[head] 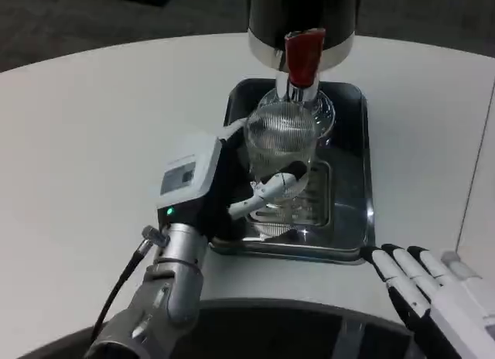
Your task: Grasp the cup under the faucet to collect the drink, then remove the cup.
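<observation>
The cup (282, 146), clear ribbed glass, stands upright, mouth up beneath the red faucet (303, 56). Left hand (232, 185) fingers (271, 189) wrap it; right hand (429, 289) fingers lie spread, empty.

Dispenser (302, 22) body cut off by top edge. Right hand (429, 293) cropped at lower right corner. Cup (282, 142) base hidden behind left hand (213, 185) (contents indeterminate).

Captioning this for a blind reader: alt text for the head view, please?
The left robot hand grips a clear ribbed cup under a dispenser's red faucet, over a metal drip tray. The right robot hand rests open nearby.
</observation>
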Controlling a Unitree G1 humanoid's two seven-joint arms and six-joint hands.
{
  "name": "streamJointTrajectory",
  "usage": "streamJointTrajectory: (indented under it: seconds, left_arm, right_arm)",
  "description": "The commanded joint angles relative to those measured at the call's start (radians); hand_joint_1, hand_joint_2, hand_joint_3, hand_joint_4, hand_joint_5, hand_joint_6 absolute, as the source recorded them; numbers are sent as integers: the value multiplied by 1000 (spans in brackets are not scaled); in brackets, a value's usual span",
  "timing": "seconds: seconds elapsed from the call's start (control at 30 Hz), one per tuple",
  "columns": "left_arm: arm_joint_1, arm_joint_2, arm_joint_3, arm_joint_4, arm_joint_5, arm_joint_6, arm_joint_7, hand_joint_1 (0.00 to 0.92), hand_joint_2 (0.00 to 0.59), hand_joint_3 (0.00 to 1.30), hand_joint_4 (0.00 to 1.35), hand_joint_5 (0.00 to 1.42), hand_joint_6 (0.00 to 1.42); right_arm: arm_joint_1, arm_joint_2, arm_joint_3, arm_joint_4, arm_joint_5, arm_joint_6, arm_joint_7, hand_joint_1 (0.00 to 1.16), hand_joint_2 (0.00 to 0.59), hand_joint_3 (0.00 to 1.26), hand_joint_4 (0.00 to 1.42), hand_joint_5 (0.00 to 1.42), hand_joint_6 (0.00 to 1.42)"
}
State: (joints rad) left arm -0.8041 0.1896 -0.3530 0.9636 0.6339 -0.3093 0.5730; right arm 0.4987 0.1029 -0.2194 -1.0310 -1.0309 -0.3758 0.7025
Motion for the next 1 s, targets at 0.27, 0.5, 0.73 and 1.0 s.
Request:
streamJointTrajectory:
  seconds: [0.27,0.5,0.73,1.0]
  left_arm:
    - [21,-54,-52,33,4,11,-51,147,332,322,298,623,906]
    - [43,-28,-40,25,-16,-7,-74,95,228,224,184,539,793]
    - [62,-4,-36,14,-44,-35,-102,0,99,126,92,469,709]
    - [75,6,-26,13,-58,-68,-125,0,25,79,53,447,674]
  right_arm:
    - [12,29,-10,-16,30,15,-14,431,327,0,0,0,0]
    - [7,23,4,-16,25,30,-13,433,332,0,0,0,0]
    - [4,23,26,-16,13,37,-16,436,337,0,0,0,0]
    - [13,26,29,-16,12,34,-25,450,334,0,0,0,0]
